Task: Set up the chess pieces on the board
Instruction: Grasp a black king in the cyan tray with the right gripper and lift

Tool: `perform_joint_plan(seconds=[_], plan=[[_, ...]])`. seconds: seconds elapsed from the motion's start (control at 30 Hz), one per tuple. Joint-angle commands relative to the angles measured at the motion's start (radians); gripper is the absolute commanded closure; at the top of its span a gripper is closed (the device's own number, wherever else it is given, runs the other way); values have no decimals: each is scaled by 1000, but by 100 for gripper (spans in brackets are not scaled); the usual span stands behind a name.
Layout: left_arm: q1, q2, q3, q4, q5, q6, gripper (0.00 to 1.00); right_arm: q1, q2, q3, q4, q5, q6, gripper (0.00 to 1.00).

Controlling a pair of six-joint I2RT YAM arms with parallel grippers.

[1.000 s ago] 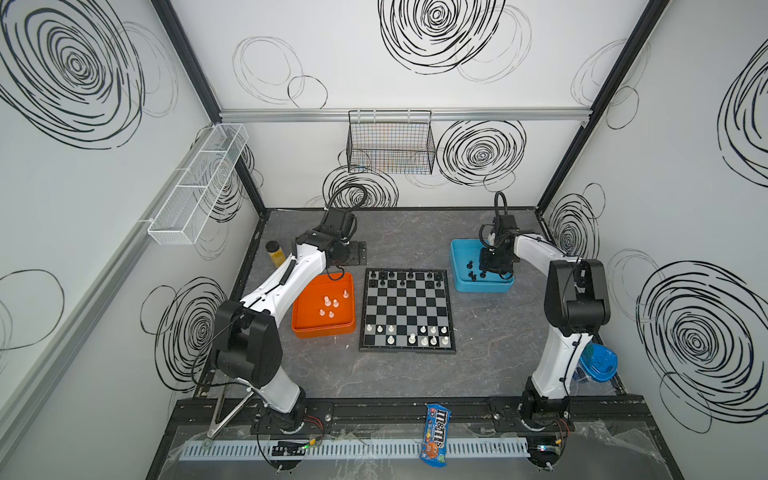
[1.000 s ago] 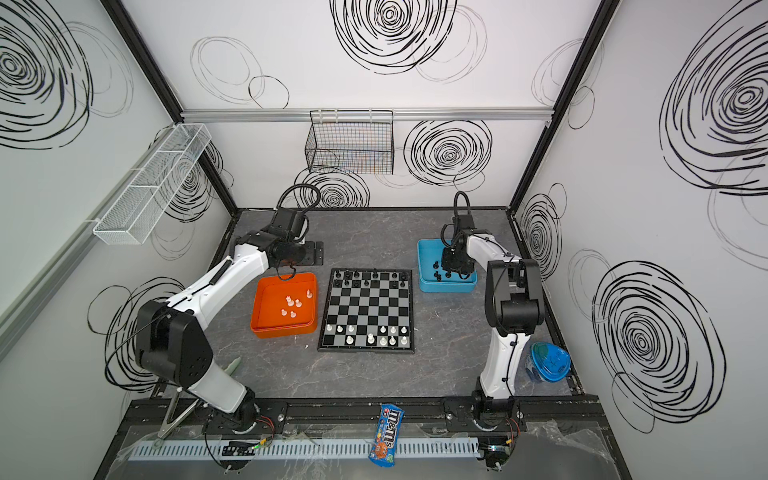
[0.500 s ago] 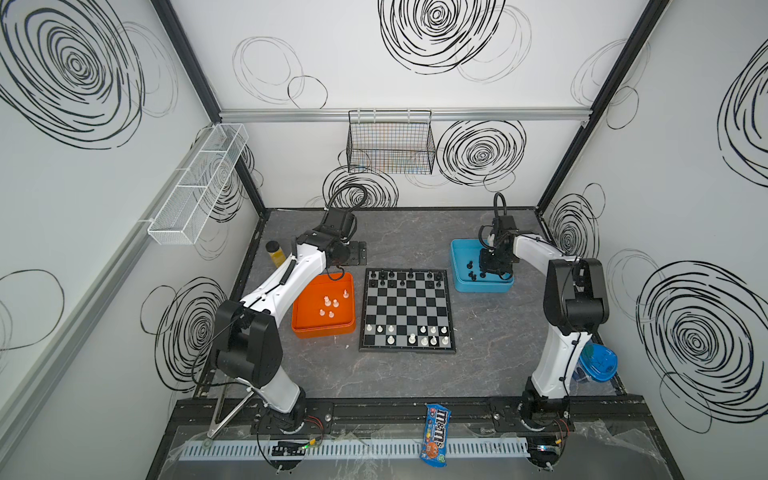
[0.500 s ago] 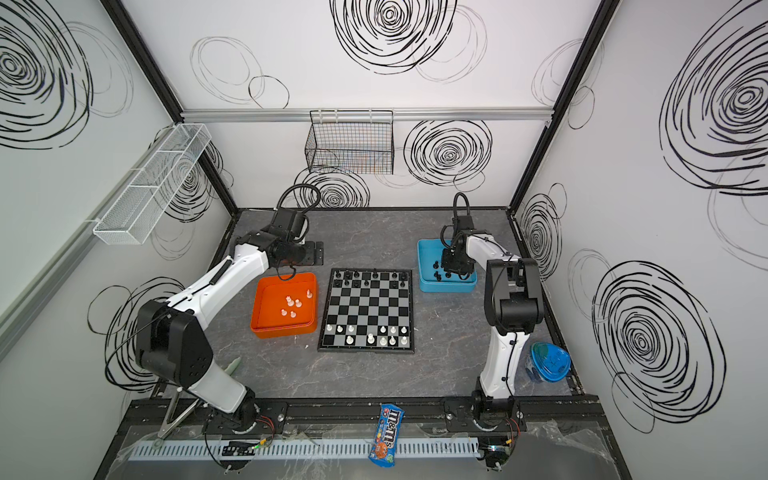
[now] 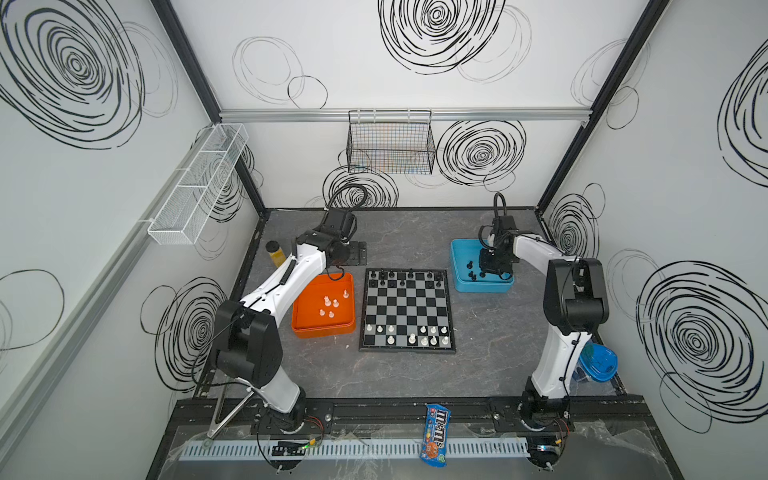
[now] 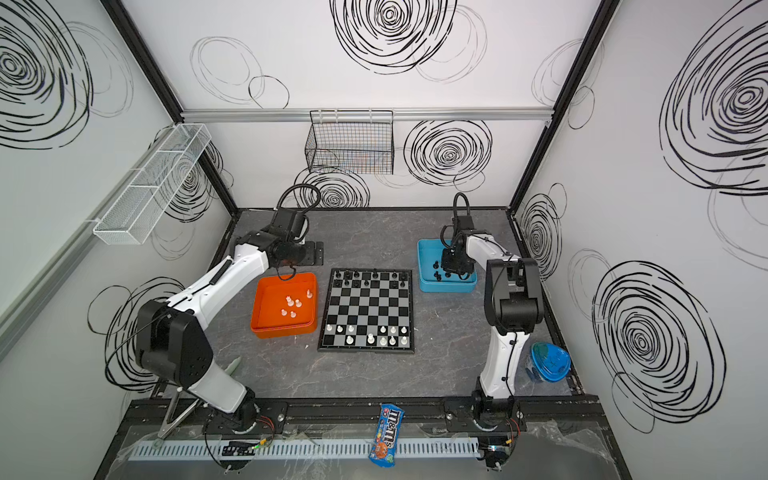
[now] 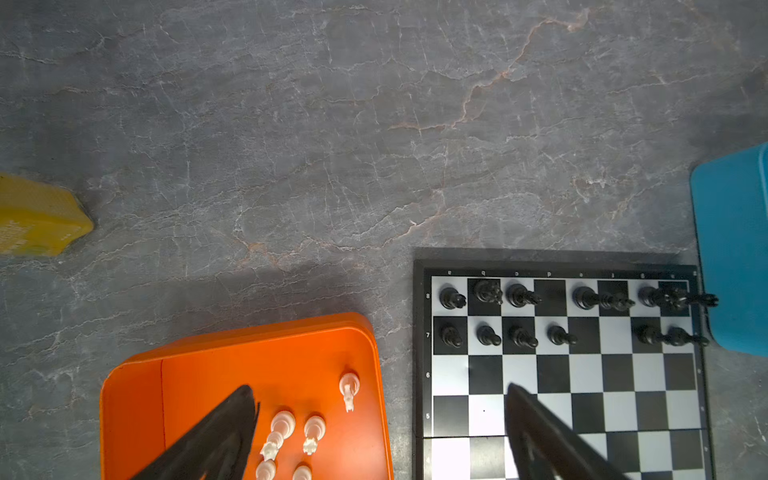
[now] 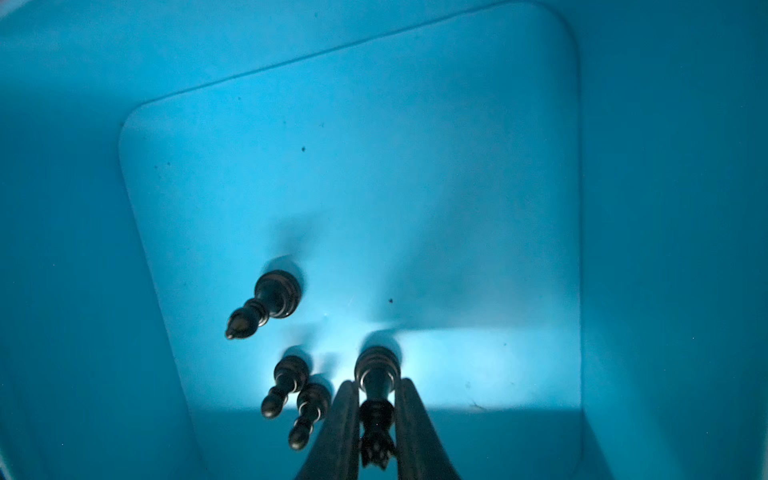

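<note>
While left fingers (image 7: 216, 436) gape empty near five loose white pieces (image 7: 282, 424), right fingers (image 8: 415, 428) pinch one of four loose black pieces (image 8: 376, 374).

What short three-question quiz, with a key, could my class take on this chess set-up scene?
1. True or false: the left gripper hangs open.
2. What colour is the tray holding five white pieces? A) orange B) green C) yellow
3. Besides the crowned piece between the fingers of the right gripper, how many black pieces stand in the blue tray?
Key: 1 true; 2 A; 3 three.
</note>
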Motion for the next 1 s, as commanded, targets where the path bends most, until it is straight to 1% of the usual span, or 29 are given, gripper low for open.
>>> perform_joint_plan(seconds=[0.0,0.3,0.47,0.63,0.77,0.97], plan=[[10,3,-7,23,-7,9,4,11,-6,36,-37,29,-7,81],[10,-3,-6,21,-9,11,4,37,-38,99,-87,57,-15,82],[13,-12,-9,19,-7,12,4,73,-49,154,-126,68,-22,82],[38,-24,-27,32,34,2,4,118,-42,241,-178,82,-29,82],[60,-39,-37,39,50,-3,4,176,-26,326,-213,91,-32,82],[124,-53,-67,70,133,-30,4,301,34,468,-261,83,-27,82]])
